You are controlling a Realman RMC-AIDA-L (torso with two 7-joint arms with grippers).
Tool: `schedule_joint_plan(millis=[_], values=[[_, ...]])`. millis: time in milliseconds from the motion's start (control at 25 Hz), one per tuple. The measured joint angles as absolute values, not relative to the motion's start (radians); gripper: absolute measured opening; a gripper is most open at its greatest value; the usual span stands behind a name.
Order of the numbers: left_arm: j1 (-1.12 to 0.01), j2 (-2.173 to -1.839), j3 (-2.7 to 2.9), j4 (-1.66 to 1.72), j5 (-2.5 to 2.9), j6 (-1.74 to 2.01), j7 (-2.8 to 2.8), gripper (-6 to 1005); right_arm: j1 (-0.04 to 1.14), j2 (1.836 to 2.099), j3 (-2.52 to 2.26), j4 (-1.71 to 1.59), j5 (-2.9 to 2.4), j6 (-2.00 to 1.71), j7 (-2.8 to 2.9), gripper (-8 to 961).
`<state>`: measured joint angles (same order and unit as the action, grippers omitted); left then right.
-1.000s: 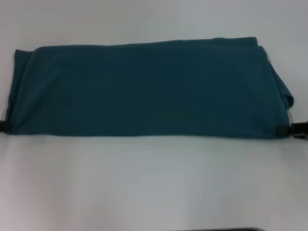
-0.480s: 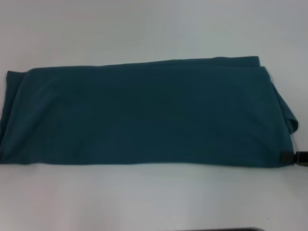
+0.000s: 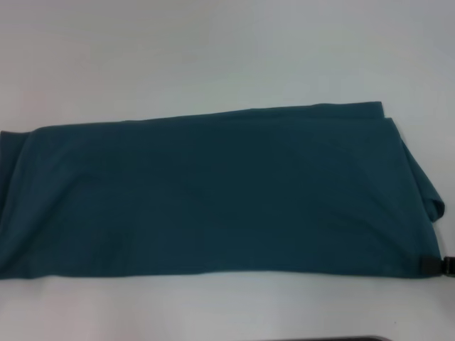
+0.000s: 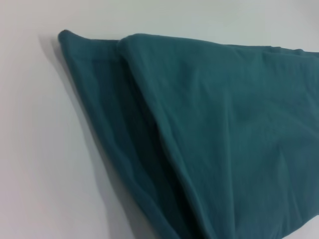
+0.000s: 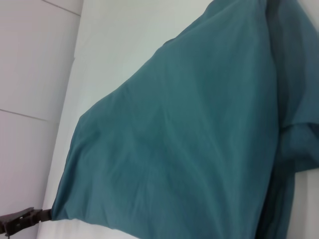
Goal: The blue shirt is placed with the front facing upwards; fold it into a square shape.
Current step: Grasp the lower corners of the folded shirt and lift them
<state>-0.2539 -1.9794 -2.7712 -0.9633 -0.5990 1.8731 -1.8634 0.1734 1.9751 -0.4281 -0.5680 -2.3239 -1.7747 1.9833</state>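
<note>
Here I see the right gripper (image 3: 431,264) pinching the blue shirt (image 3: 213,192) at the table (image 3: 213,57) near edge; the left gripper's fingers I cannot tell.

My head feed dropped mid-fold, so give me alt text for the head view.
The blue shirt, folded into a long band with plain fabric up, lies across the white table, running past the left edge of the view. The right gripper pinches its near right corner at the frame's edge; the left gripper is not visible.

Surface: plain white, flat surface (image 3: 213,42).
On it: dark teal-blue cotton shirt (image 3: 213,192), folded into a long band.
</note>
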Motion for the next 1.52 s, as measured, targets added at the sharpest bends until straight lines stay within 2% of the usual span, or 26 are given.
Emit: schedule_joint_plan(millis=[480,1160,1520], values=[[-0.228,-1.973,-2.78,-0.956,-0.592,1.909,-1.843,0,0.127,1.968,-0.412,-0.568,-2.324,-1.798,1.968,69],[-0.26,-1.972,-2.768,-0.893,-0.562,1.83,-1.846,2,0.151,1.972,-0.408,-0.567,-2.345,-1.767,1.976,72],[-0.273,-1.97,-2.783,-0.9,-0.565,1.804,-1.884,15,0.158,1.963,-0.391,-0.576,-2.346,-1.77,1.989,73]])
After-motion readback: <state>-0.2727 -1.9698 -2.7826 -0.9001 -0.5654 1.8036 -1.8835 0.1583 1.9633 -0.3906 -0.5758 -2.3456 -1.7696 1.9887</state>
